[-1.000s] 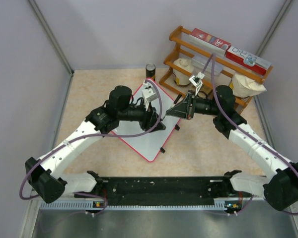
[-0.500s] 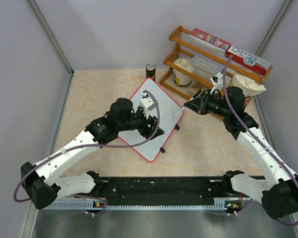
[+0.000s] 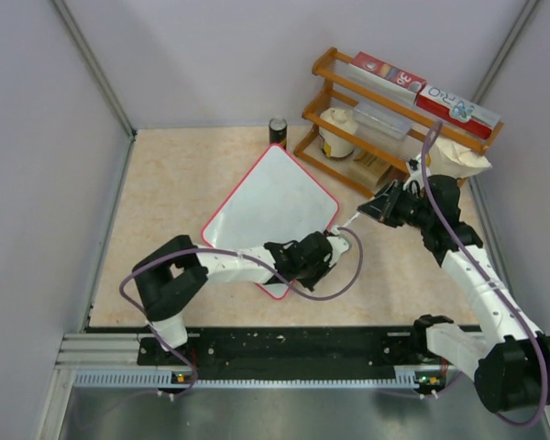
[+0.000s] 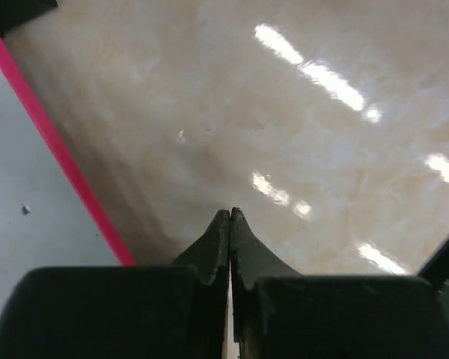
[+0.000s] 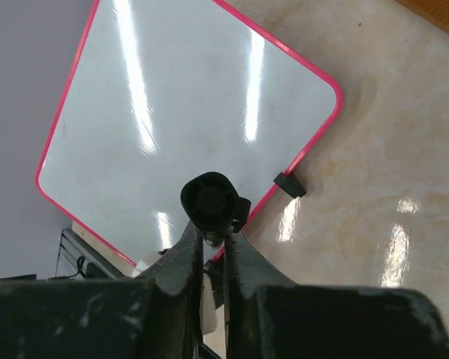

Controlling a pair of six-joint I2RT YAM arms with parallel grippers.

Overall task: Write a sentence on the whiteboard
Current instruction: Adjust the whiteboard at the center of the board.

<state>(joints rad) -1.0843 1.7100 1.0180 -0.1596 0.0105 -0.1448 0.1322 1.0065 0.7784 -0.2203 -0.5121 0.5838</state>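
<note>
The whiteboard (image 3: 275,197) is lying flat on the table (image 3: 174,174), turned like a diamond in the middle, with its near corner tucked under the left arm. Its face is showing plain glossy white with streaks of glare, and the left wrist view is picking out a small dark speck on it.

From above, the left gripper (image 4: 230,215) is sitting low by the board's near right edge, but its fingers are lost in dark housing and a loop of cable. Its own wrist camera is settling the matter: the two fingers are pressing tip to tip with nothing between them, hanging over bare table just beside the red rim, and only a sliver of board is entering at the left.

The right gripper (image 5: 217,243) is clamping a marker (image 5: 209,198). Its wrist camera is looking straight down the black end, so the shaft and tip are hiding behind it. The top view is giving a pale shaft slanting toward the board's right corner; whether the tip is touching anything I cannot tell.

Only the right wrist view is showing a black clip (image 5: 289,185) on the board's edge clearly. Only the top view is taking in most of the wooden rack (image 3: 348,174) and the dark can (image 3: 277,131) at the back, the can well apart from the grippers
</note>
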